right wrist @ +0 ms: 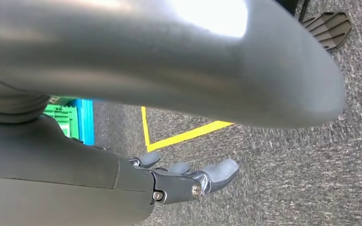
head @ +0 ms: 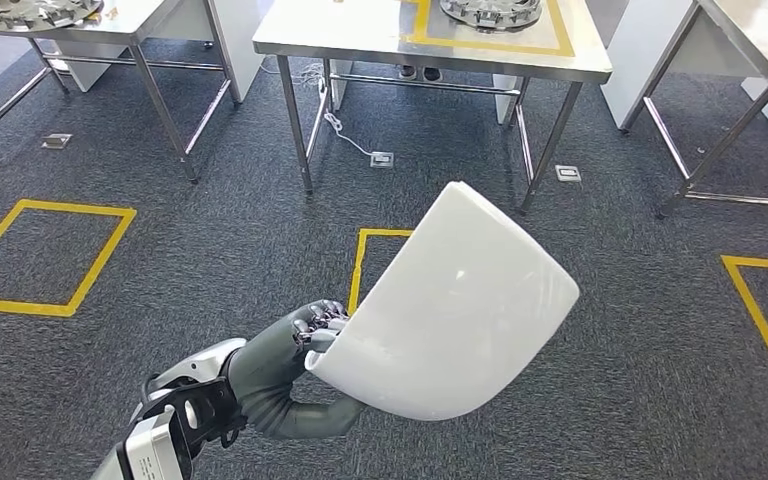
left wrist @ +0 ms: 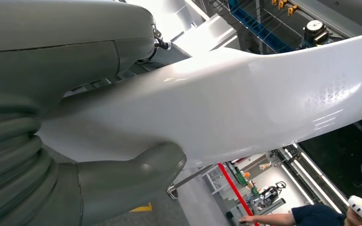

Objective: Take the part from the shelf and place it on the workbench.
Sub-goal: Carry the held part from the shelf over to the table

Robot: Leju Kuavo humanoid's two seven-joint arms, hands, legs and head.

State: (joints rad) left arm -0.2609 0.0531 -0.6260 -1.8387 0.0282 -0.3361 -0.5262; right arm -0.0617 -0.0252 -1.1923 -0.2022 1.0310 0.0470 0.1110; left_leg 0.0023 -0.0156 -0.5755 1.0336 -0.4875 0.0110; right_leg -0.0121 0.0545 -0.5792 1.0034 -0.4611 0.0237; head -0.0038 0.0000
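A large curved white part [head: 455,310] hangs in front of me over the grey carpet, held by my left hand [head: 290,370] at its lower left edge, thumb under it and fingers over the rim. Close up, the left wrist view has the white part [left wrist: 245,103] clamped between the thumb and the fingers of my left hand [left wrist: 118,141]. A steel workbench [head: 360,38] with a yellow-taped outline stands ahead at the top centre. My right hand [right wrist: 179,179] hangs over the carpet with its fingers stretched out and nothing in it.
More steel tables stand at the top left [head: 140,20] and top right [head: 750,30]. A round metal part lies on the centre bench. Yellow tape squares [head: 45,255] mark the carpet. A person [left wrist: 306,216] stands in the distance. Green and blue crates [right wrist: 70,120] sit behind.
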